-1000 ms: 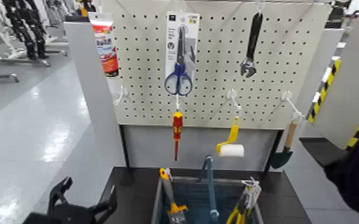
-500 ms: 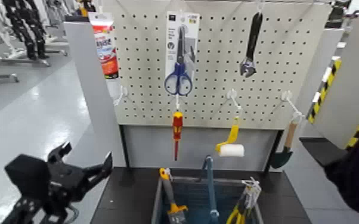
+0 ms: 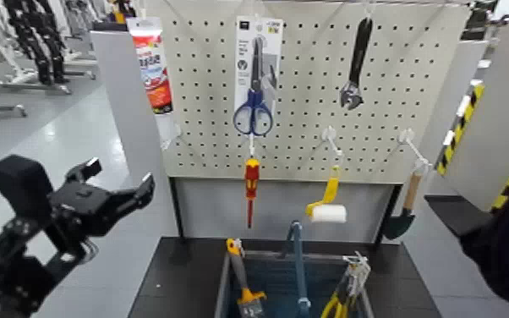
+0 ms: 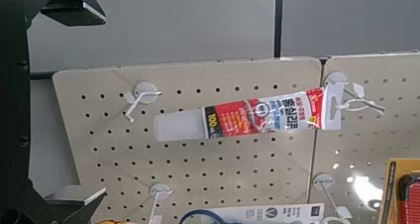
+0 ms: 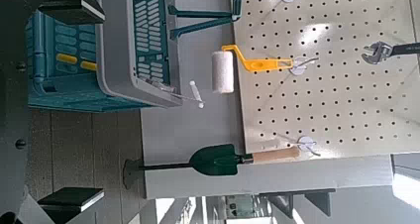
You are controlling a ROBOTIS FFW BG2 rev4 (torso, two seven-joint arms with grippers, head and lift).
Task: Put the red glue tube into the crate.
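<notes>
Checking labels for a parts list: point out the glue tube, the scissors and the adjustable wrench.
Glue tube (image 3: 155, 72): head view, on its printed body.
Scissors (image 3: 260, 120): head view, on the blue handle.
Adjustable wrench (image 3: 358, 63): head view, on its dark handle.

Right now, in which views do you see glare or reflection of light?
Head view: bright reflections on the floor; left wrist view: a glaring spot on the pegboard, low at one side; right wrist view: a soft sheen on the pegboard.

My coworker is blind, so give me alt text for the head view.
The robot's open left gripper hovers below a glue tube hanging on a pegboard of tools, above a crate.
</notes>
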